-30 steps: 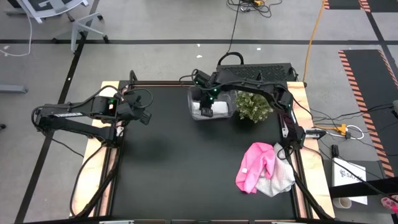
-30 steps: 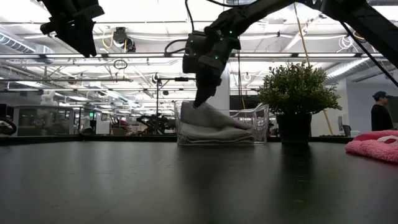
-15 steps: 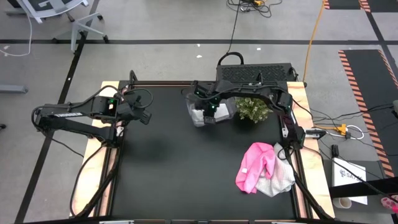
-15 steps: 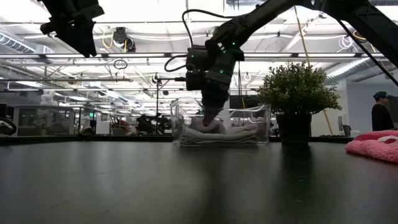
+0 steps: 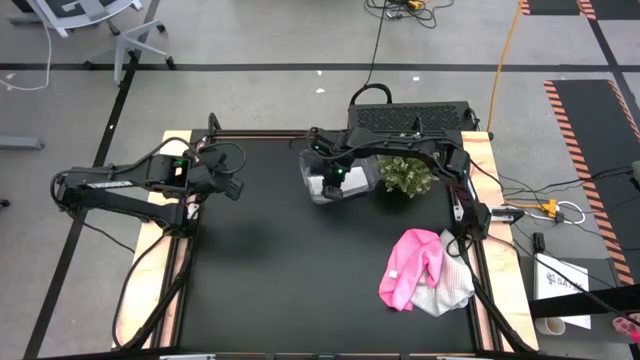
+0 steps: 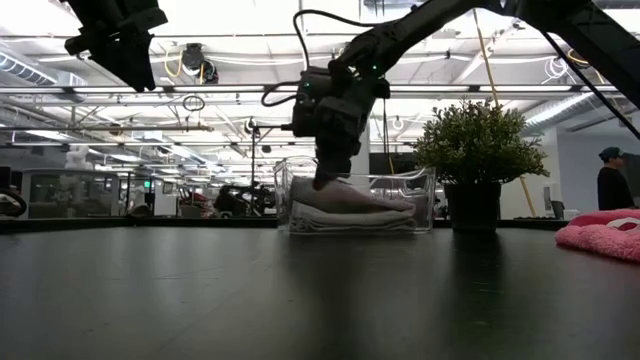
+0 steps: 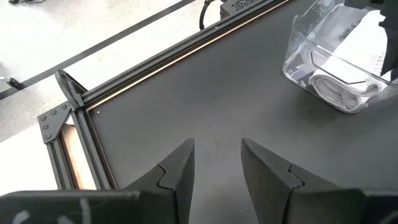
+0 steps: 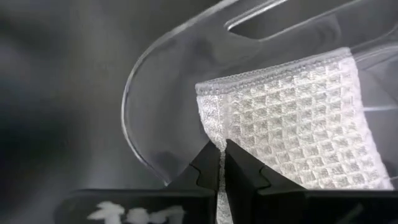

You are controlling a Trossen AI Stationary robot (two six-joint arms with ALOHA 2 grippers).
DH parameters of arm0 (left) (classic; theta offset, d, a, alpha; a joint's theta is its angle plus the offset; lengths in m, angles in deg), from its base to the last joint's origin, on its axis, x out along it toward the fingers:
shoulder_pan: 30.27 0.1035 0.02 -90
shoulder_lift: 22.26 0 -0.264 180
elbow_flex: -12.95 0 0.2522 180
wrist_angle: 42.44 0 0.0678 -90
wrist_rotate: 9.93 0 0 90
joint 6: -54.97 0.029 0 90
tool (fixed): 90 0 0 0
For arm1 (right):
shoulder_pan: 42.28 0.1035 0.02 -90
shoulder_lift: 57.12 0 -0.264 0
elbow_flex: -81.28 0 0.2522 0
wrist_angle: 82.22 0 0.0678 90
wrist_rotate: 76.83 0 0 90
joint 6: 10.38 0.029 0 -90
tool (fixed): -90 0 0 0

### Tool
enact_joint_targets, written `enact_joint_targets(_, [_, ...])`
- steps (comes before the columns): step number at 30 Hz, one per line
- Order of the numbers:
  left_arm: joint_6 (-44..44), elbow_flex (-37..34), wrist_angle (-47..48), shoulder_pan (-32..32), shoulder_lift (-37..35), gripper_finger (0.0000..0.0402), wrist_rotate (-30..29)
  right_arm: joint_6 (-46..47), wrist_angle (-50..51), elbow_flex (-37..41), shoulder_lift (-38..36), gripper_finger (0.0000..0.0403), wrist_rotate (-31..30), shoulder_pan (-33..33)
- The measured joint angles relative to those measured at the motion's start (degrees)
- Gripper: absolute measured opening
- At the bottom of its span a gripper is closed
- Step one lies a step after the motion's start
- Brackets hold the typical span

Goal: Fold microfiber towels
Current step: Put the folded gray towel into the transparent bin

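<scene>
Right now the right hand [image 8: 219,163] is pinched tight on a white waffle-weave microfiber towel [image 8: 298,118] inside the clear plastic bin [image 5: 340,172], apparently setting it down. Next: let go of it and leave it in the bin; left hand [image 7: 214,165] waits half-open, holding nothing.

Room inventory: grey concrete floor [image 5: 250,40] lying around the desk [image 5: 290,270], crossed by a dark line; orange cable [image 5: 505,50] running along it at the far right; black mat with orange-striped edging [image 5: 600,120] lying to the right; office chair base [image 5: 130,40] standing at the far left corner. Ceiling light strips [image 6: 230,45] glowing overhead; a person [image 6: 612,180] standing at the far right.
</scene>
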Motion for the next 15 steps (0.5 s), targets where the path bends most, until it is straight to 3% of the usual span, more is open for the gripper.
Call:
enact_joint_targets(6, [0.02, 0.0, 0.0, -0.01, -0.02, 0.0132, 0.0, -1.02, 3.3, 0.01, -0.82, 0.0023, -0.74, -0.44])
enact_joint_targets(15, [-0.08, 0.0, 0.0, 0.02, -0.02, 0.0131, 0.01, -0.8, 3.85, 0.0, -0.86, 0.0102, -0.84, -0.39])
